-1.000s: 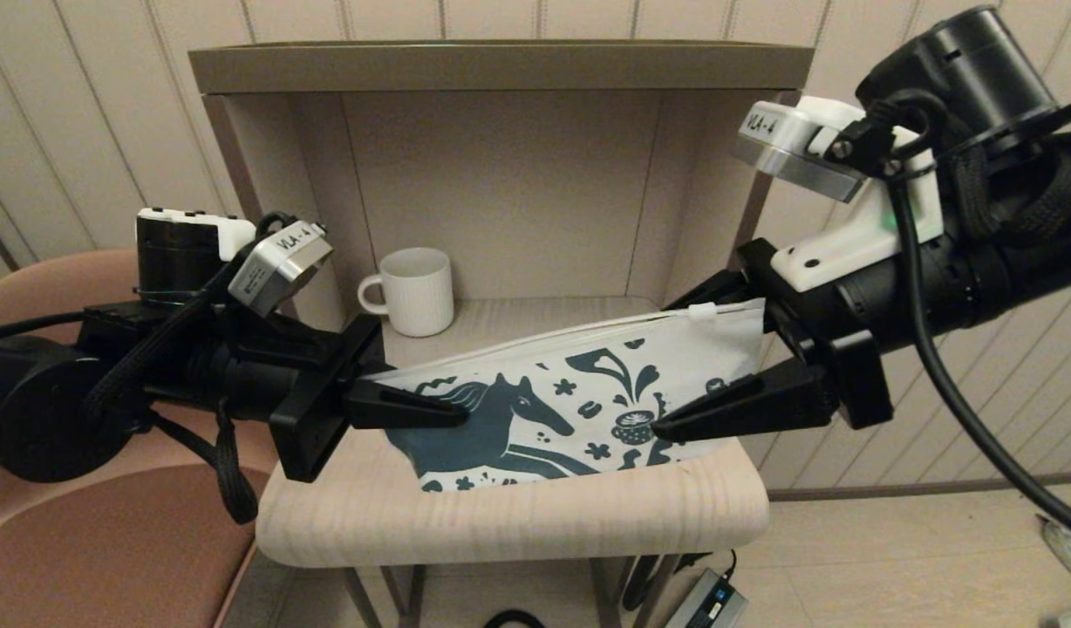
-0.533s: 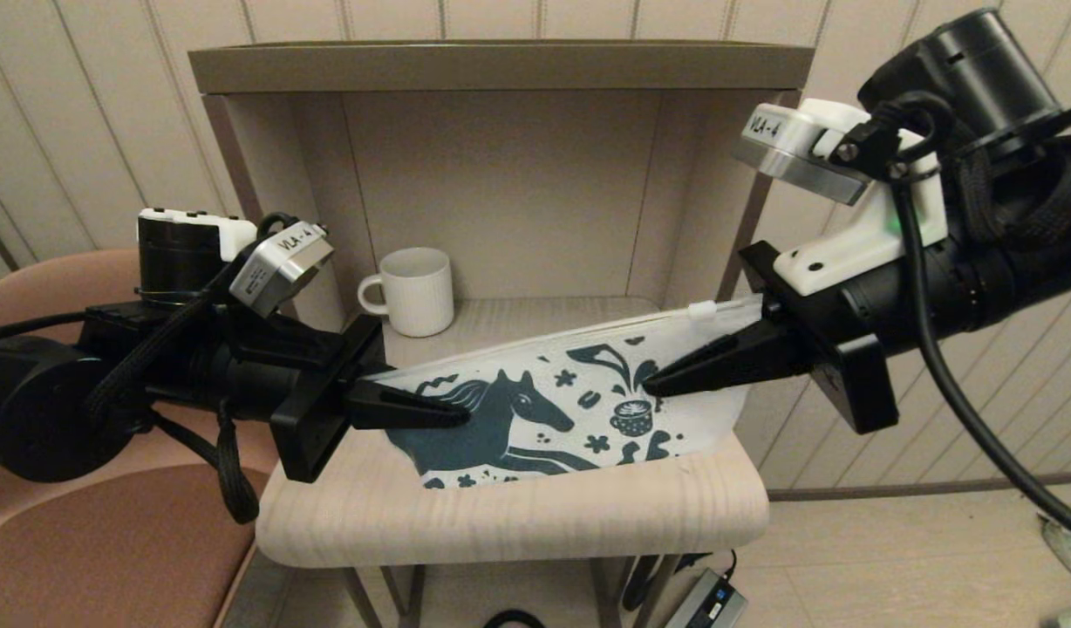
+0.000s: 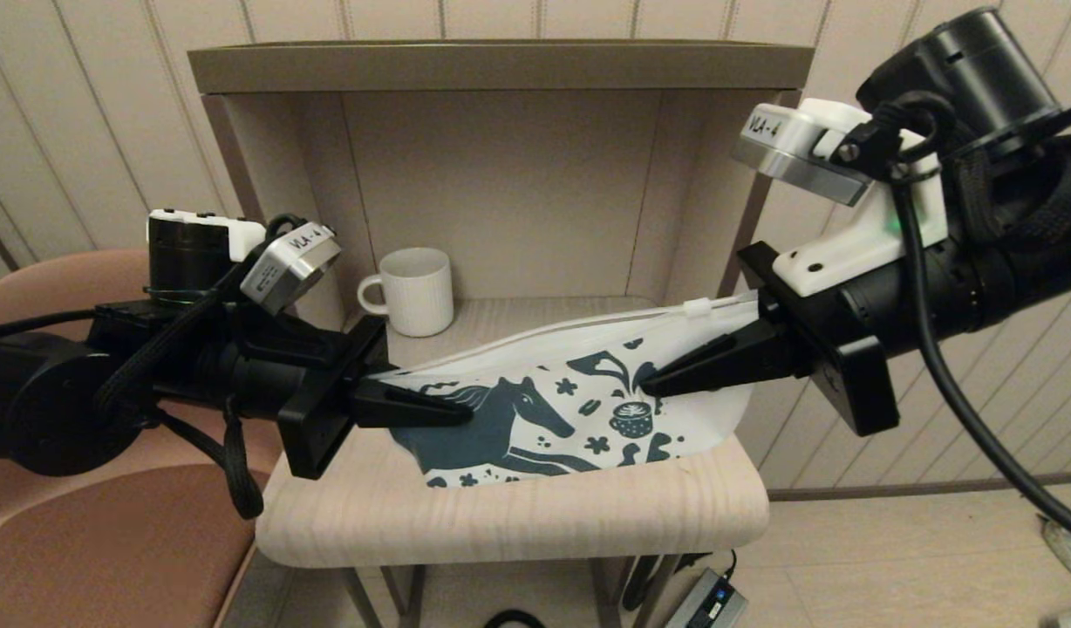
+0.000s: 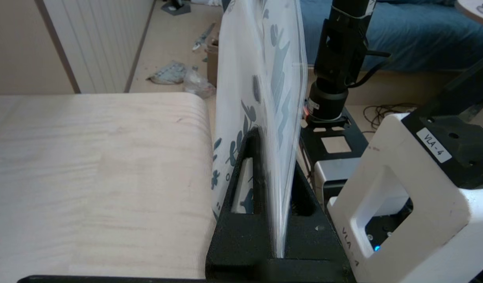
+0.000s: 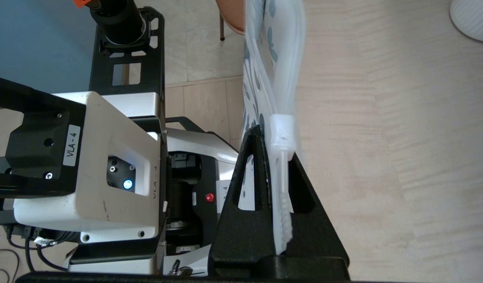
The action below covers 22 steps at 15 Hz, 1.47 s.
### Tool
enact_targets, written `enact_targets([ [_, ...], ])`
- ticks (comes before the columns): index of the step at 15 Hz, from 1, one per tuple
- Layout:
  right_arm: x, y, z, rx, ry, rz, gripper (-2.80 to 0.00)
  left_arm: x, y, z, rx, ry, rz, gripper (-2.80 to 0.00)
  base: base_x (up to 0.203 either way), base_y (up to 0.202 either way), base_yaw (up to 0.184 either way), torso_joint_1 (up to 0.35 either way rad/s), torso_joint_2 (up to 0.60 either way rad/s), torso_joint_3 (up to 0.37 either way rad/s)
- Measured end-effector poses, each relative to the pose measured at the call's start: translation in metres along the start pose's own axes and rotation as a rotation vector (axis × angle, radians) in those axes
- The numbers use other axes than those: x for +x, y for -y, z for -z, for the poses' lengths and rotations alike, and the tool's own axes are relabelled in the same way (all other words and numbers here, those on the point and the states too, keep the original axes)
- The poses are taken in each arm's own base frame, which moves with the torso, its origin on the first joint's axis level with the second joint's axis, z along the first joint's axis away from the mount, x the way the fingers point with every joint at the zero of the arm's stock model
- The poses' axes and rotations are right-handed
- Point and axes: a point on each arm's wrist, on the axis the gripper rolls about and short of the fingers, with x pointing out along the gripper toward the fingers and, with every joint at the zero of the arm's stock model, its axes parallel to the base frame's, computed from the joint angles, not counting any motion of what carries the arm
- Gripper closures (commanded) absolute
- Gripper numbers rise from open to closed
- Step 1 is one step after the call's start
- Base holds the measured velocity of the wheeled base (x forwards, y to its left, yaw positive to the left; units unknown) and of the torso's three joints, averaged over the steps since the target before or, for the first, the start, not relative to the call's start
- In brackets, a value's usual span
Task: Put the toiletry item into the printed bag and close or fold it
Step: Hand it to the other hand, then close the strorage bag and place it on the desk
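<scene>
The printed bag point(image 3: 579, 392), white with a teal horse and cup, is held upright between both arms above the wooden shelf point(image 3: 518, 515). My left gripper point(image 3: 461, 412) is shut on the bag's left end, which shows as a thin sheet point(image 4: 281, 118) clamped between its black fingers point(image 4: 245, 181). My right gripper point(image 3: 653, 381) is shut on the bag's right end near the top strip. The white slider point(image 5: 282, 133) sits just beyond its fingertips, also seen in the head view point(image 3: 696, 307). The toiletry item is out of view.
A white ribbed mug point(image 3: 413, 290) stands at the back left of the shelf, inside the open cabinet point(image 3: 501, 65). A pink chair point(image 3: 108, 541) sits at the left. A power adapter point(image 3: 706, 602) lies on the floor below.
My right gripper went from open around the bag's right end to shut on it. The left arm shifted slightly right and up, and the bag's top edge bowed a little.
</scene>
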Motion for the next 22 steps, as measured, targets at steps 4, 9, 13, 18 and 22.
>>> enact_targets([
  [4,0.001,0.000,0.002,0.005,-0.004,-0.003,0.00,0.000,-0.001,-0.002,0.005,0.002,-0.001,-2.80,0.000,0.000,0.000,0.000,0.00,0.000],
  [9,0.006,0.001,0.007,0.013,-0.011,-0.009,0.00,-0.003,-0.002,-0.009,0.021,0.006,-0.015,-2.80,0.000,0.000,0.000,0.000,0.00,0.000],
  [13,0.014,0.000,0.009,0.002,-0.005,-0.030,0.00,-0.005,-0.003,-0.021,0.002,0.016,-0.022,-2.80,0.000,0.000,0.000,0.000,0.00,0.000],
  [18,0.034,0.005,0.007,0.005,0.015,-0.075,0.00,-0.003,-0.005,-0.028,-0.020,0.020,-0.025,-2.80,0.000,0.000,0.000,0.000,0.00,0.000],
  [22,0.050,0.008,0.002,0.021,0.014,-0.108,0.00,0.001,-0.006,-0.033,-0.042,0.011,-0.075,-2.80,0.000,0.000,0.000,0.000,0.00,0.000],
])
